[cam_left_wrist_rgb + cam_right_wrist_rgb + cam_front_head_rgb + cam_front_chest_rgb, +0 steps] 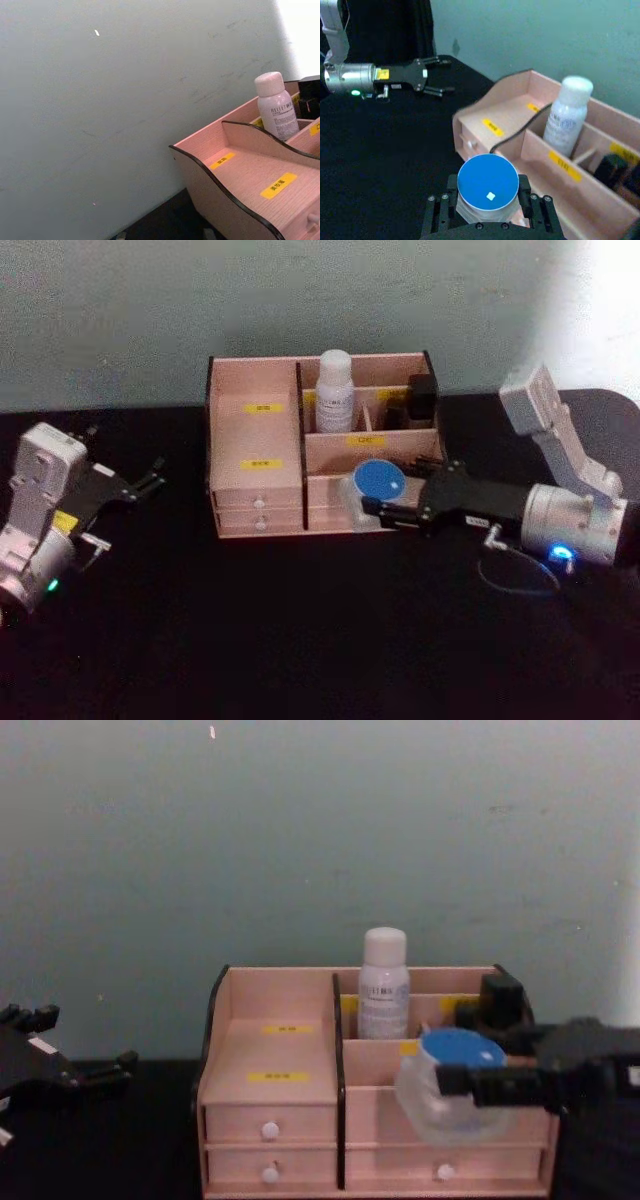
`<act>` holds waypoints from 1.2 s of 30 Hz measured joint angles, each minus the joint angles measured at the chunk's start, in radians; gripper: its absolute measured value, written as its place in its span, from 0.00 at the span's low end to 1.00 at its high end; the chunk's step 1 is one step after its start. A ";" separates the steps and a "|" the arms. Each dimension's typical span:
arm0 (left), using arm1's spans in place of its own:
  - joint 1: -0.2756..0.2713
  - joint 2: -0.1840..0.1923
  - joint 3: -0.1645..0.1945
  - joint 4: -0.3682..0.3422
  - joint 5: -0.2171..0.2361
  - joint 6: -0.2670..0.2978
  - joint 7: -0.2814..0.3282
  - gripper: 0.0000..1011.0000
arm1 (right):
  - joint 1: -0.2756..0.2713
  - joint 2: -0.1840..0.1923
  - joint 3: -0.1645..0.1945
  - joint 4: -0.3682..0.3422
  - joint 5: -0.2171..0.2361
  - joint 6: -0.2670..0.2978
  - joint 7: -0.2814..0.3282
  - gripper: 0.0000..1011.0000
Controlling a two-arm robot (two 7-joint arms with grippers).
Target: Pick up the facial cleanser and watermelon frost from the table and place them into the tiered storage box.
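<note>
The facial cleanser (334, 390) stands in the tiered storage box (250, 435); your right gripper (375, 504) clamps the watermelon frost (379, 480) at its front, left gripper (440, 76) idle, fingers spread.

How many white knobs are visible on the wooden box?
3: upper left drawer knob, lower left drawer knob, lower right drawer knob.

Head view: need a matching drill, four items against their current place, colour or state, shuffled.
1. facial cleanser
2. watermelon frost
3. left tool
4. tiered storage box

A. open, left of the box
B. gripped in the right tool
C. upright in a rear compartment
D. light wood, black edges

Pairs: 1-C, 2-B, 3-A, 4-D
</note>
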 joint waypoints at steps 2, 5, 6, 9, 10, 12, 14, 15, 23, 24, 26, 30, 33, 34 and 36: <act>0.000 0.000 0.000 0.000 0.000 0.000 0.000 0.99 | 0.028 -0.012 -0.012 0.015 -0.003 0.000 0.003 0.71; 0.000 0.000 0.000 0.000 0.000 0.000 0.000 0.99 | 0.055 -0.027 -0.024 0.033 -0.009 0.000 0.006 0.71; 0.000 0.000 0.000 0.000 0.000 0.000 0.000 0.99 | 0.074 -0.038 -0.032 0.049 -0.013 0.000 0.007 0.71; 0.000 0.000 0.000 0.000 0.000 0.000 0.000 0.99 | 0.114 -0.064 -0.049 0.086 -0.021 -0.001 0.010 0.71; 0.000 0.000 0.000 0.000 0.000 0.000 0.000 0.99 | 0.123 -0.070 -0.054 0.097 -0.022 -0.001 0.012 0.71; 0.000 0.000 0.000 0.000 0.000 0.000 0.000 0.99 | 0.150 -0.088 -0.065 0.125 -0.026 -0.001 0.017 0.71; 0.000 0.000 0.000 0.000 0.000 0.000 0.000 0.99 | 0.178 -0.109 -0.077 0.157 -0.031 -0.002 0.023 0.71; 0.000 0.000 0.000 0.000 0.000 0.000 0.000 0.99 | 0.188 -0.116 -0.082 0.169 -0.032 -0.002 0.025 0.71; 0.000 0.000 0.000 0.000 0.000 0.000 0.000 0.99 | 0.283 -0.181 -0.122 0.281 -0.056 -0.014 0.049 0.71; 0.000 0.000 0.000 0.000 0.000 0.000 0.000 0.99 | 0.290 -0.187 -0.124 0.291 -0.058 -0.016 0.051 0.71; 0.000 0.000 0.000 0.000 0.000 0.000 0.000 0.99 | 0.303 -0.198 -0.129 0.307 -0.060 -0.020 0.055 0.71; 0.000 0.000 0.000 0.000 0.000 0.000 0.000 0.99 | 0.339 -0.230 -0.139 0.354 -0.069 -0.037 0.061 0.71; 0.000 0.000 0.000 0.000 0.000 0.000 0.000 0.99 | 0.362 -0.255 -0.145 0.386 -0.077 -0.048 0.061 0.71; 0.000 0.000 0.000 0.000 0.000 0.000 0.000 0.99 | 0.367 -0.259 -0.146 0.393 -0.078 -0.050 0.061 0.71; 0.000 0.000 0.000 0.000 0.000 0.000 0.000 0.99 | 0.377 -0.270 -0.148 0.409 -0.081 -0.054 0.062 0.71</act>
